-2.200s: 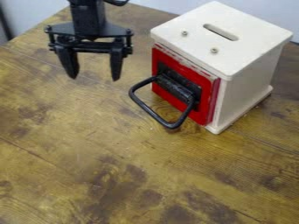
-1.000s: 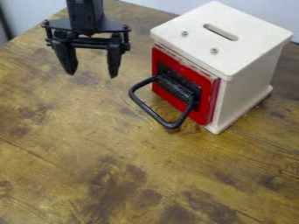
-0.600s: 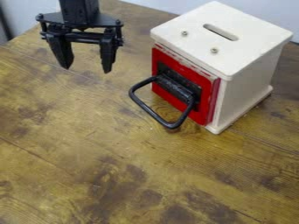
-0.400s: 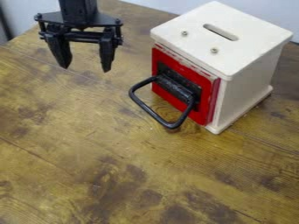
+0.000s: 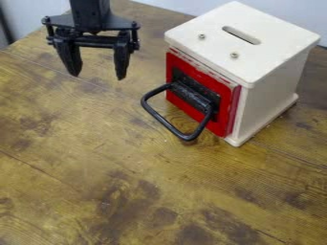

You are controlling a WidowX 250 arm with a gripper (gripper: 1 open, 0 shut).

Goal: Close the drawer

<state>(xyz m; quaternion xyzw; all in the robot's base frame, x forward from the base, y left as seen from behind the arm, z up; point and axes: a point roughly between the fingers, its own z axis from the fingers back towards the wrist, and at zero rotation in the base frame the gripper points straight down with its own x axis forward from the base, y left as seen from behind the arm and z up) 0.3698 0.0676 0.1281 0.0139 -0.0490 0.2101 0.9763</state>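
1. At upper left, the black gripper [image 5: 96, 69] hangs with jaws released, apart from the housing [image 5: 246, 57].
2. The red drawer [image 5: 220, 94] sits in the housing's front, apparently flush; its wire handle [image 5: 188, 137] projects outward.
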